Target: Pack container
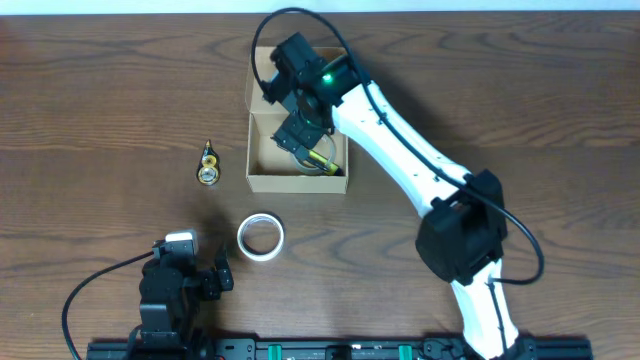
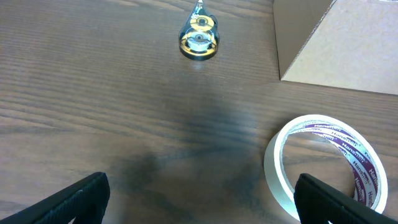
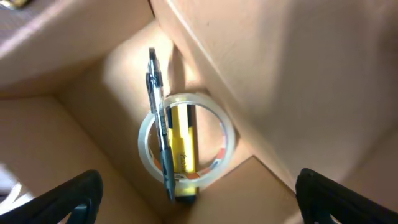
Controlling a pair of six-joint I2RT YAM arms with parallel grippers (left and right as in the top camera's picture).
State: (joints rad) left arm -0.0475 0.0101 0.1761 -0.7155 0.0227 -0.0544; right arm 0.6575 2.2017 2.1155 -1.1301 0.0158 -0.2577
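Observation:
The tan cardboard container (image 1: 262, 180) stands open at the table's centre back; its side shows in the left wrist view (image 2: 348, 43). My right gripper (image 1: 303, 128) hovers open and empty over it. Inside lie a clear tape roll (image 3: 186, 142), a yellow marker (image 3: 181, 155) and a dark pen (image 3: 158, 118). A white tape roll (image 1: 260, 237) lies on the table in front of the box, also in the left wrist view (image 2: 326, 163). My left gripper (image 1: 205, 275) is open and empty near the front edge, left of that roll.
A small gold and silver trinket (image 1: 208, 165) lies left of the container, also in the left wrist view (image 2: 199, 38). The container's flap lid (image 1: 262, 75) stands open at the back. The right arm (image 1: 420, 160) reaches across the table's right half.

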